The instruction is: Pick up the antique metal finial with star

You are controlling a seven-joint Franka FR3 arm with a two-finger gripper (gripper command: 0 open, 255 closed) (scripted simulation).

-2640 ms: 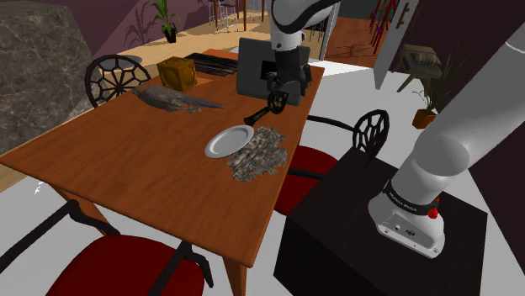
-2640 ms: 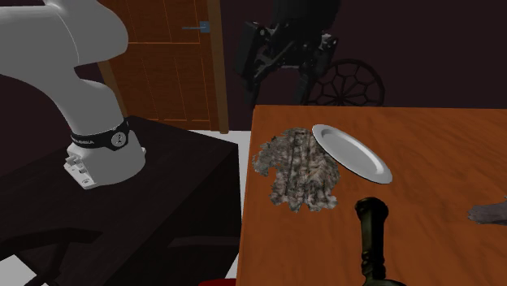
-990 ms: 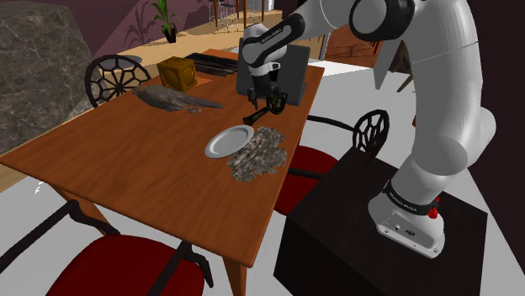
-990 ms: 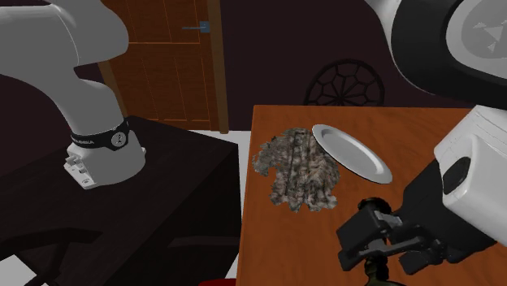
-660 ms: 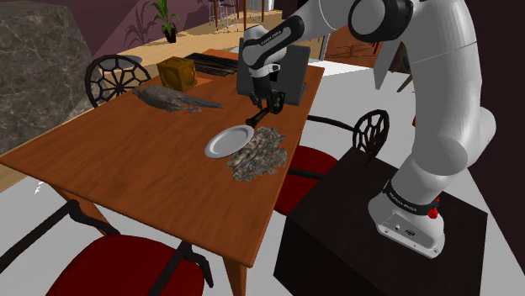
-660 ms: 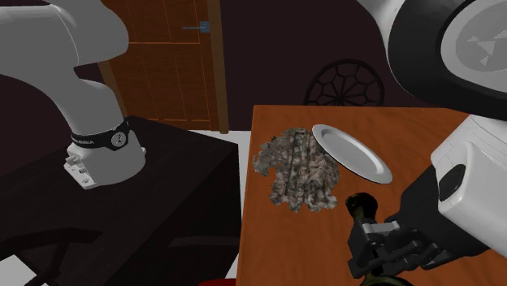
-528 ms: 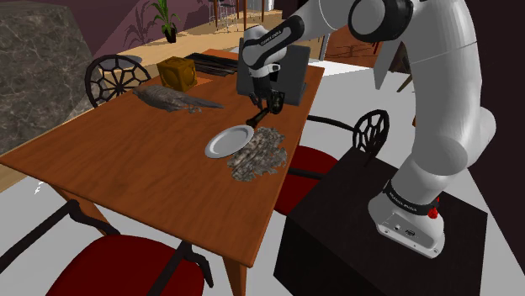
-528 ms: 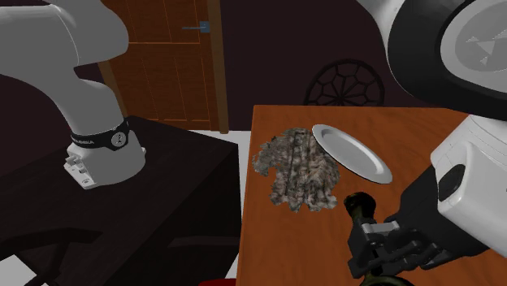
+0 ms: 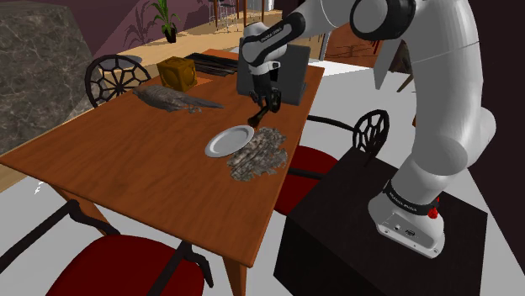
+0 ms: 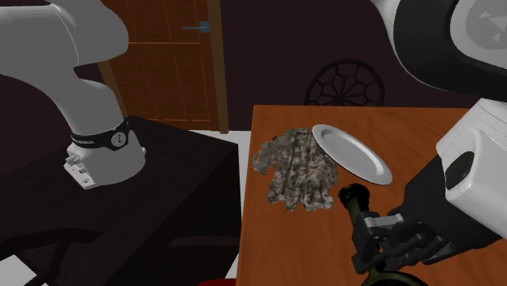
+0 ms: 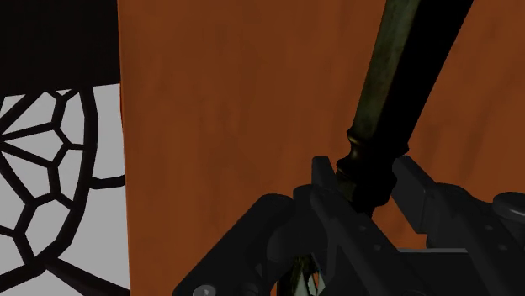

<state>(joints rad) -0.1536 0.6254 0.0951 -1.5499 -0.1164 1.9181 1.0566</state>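
The finial (image 9: 257,116) is a dark, slim metal rod with turned rings, near the far right of the wooden table (image 9: 126,168). My black gripper (image 9: 269,104) is shut on its thicker end, and the stem slants down toward the plate. From the second exterior view, the finial (image 10: 356,203) sticks out of the gripper (image 10: 383,245) with its round free end pointing at the mottled heap. In the wrist view the stem (image 11: 395,84) runs away from the gripper (image 11: 368,181), clasped between both fingers (image 11: 324,181). Any star on it is hidden.
A silver plate (image 9: 229,141) and a grey mottled heap (image 9: 261,153) lie just under the finial's tip. A dark upright box (image 9: 290,71) stands behind the gripper. A wooden crate (image 9: 177,73) and a long grey object (image 9: 177,99) sit further along. Chairs (image 9: 114,77) ring the table.
The fingers have closed on the finial. Since then the gripper has risen slightly with it, and the free end has swung up toward the mottled heap.
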